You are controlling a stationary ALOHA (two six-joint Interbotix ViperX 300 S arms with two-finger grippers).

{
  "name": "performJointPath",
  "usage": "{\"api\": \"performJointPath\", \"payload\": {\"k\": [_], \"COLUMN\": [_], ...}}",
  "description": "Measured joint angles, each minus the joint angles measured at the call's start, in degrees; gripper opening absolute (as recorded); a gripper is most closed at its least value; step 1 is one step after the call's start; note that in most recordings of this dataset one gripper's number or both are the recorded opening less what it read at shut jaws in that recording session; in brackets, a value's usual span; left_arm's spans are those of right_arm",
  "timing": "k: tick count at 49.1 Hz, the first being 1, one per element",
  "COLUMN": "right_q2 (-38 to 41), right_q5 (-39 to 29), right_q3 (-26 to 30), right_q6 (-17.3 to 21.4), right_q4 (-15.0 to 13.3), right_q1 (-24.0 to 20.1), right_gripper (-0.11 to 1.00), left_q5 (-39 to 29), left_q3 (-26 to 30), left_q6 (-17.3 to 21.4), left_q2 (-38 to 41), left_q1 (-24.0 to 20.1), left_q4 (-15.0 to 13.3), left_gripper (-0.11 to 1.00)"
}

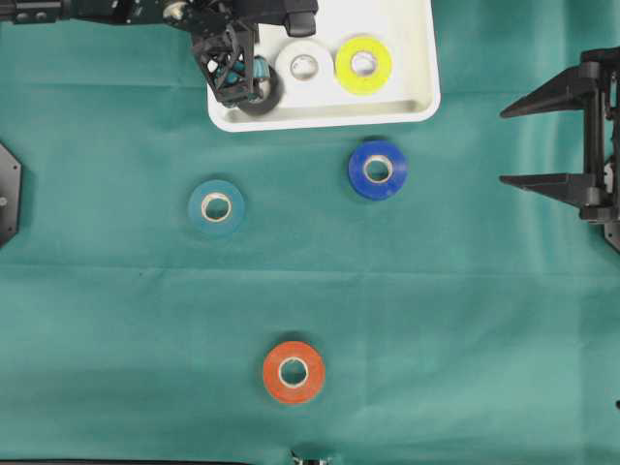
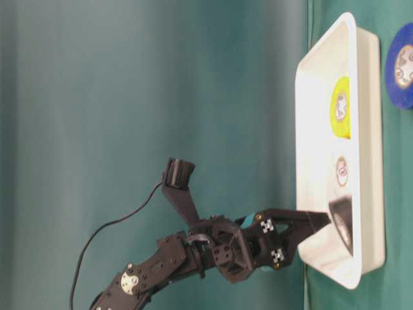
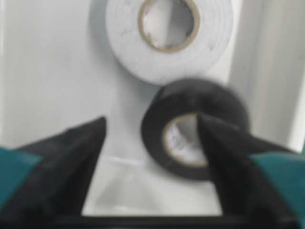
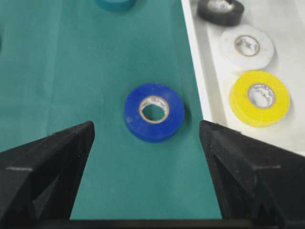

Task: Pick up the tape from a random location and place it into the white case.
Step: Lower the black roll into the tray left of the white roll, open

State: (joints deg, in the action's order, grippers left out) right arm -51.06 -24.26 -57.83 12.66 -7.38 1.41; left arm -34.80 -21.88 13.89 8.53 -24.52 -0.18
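My left gripper [image 3: 152,157] stands spread over the black tape roll [image 3: 193,126] lying in the white case [image 1: 417,92], both fingers above it. Light, rigid and smooth, it looks best pinched through the wall.

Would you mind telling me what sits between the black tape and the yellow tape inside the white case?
The white tape sits between the black tape and yellow tape in the white case, clearest in the overhead view.

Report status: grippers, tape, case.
Left gripper open over black tape, now lying in white case. Right gripper open, empty, facing blue tape. Nothing blocking.
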Motion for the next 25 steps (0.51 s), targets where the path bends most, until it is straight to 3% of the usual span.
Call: {"api": "performJointPath", "payload": {"k": [5, 25], "right_q2": [0.1, 0.1], "right_q5": [0.0, 0.0], "right_q3": [0.0, 0.0], "right_q6": [0.1, 0.1], "right_q4": [-0.1, 0.0], "right_q1": [-0.1, 0.0], "right_gripper": [0.86, 0.86], "left_q5": [0.0, 0.0], "left_q3": [0.0, 0.0], "left_q6": [0.1, 0.0], "left_q2": [0.0, -0.1], "left_q1": [0.0, 0.0], "left_q4": [0.0, 0.0], "left_gripper": [1.00, 1.00]}}
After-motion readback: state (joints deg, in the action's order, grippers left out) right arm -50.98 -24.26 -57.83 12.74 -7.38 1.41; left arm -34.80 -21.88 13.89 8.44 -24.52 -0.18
